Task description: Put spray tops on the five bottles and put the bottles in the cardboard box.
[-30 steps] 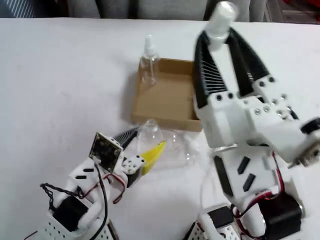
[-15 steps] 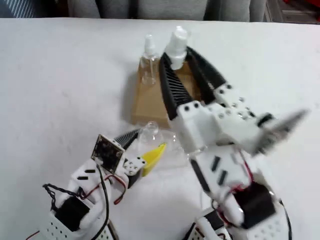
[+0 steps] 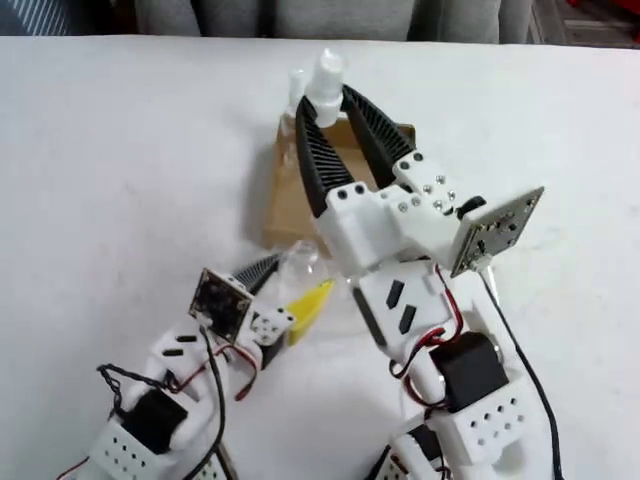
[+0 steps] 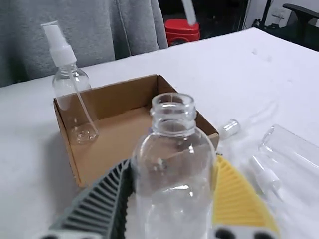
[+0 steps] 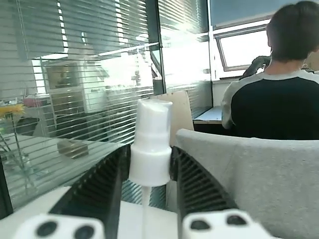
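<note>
- left gripper [image 4: 169, 201] pinching uncapped bottle [image 4: 172, 164], neck up; just in front of cardboard box [image 4: 119, 94]
- right gripper [image 3: 327, 105] clamped on spray top [image 5: 149, 149], tube hanging down; held over the box
- capped bottle [image 4: 70, 84] standing in a box corner
- loose bottle [image 4: 294, 149] lying on table [image 4: 259, 69] beside box

Clear plastic spray bottle [image 4: 70, 84] stands in the far-left corner of the brown cardboard box [image 4: 119, 97]. The left tool [image 3: 295, 278] holds an open-necked clear bottle [image 4: 174, 149] just in front, and the right tool [image 3: 327, 100] has a white spray top [image 3: 326, 75] above it.
</note>
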`<state>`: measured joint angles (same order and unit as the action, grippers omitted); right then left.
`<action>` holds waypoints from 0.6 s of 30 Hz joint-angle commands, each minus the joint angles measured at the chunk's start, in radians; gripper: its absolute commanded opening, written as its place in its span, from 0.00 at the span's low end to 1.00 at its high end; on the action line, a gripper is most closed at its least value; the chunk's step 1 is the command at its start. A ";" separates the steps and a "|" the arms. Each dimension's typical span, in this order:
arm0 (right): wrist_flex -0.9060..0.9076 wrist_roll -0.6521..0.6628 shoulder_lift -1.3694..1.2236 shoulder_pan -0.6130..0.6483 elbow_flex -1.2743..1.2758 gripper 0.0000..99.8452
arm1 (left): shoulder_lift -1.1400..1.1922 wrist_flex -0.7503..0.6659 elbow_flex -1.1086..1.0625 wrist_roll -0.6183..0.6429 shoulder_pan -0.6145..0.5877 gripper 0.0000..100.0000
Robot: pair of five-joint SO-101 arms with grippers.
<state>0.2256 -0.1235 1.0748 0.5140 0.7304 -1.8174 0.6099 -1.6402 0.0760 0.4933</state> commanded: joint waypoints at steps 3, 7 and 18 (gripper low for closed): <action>-0.033 -0.012 0.031 0.010 0.060 0.01 | -0.018 -0.095 -0.014 -0.009 -0.044 0.02; -0.117 -0.008 0.064 0.007 0.118 0.01 | -0.018 -0.092 -0.014 -0.011 -0.036 0.02; -0.134 -0.012 0.061 0.013 0.138 0.01 | -0.018 -0.132 -0.052 -0.015 -0.042 0.02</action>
<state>0.1151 -0.1266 1.1224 0.5186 0.8746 -1.8174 0.5255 -1.6955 0.0744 0.4611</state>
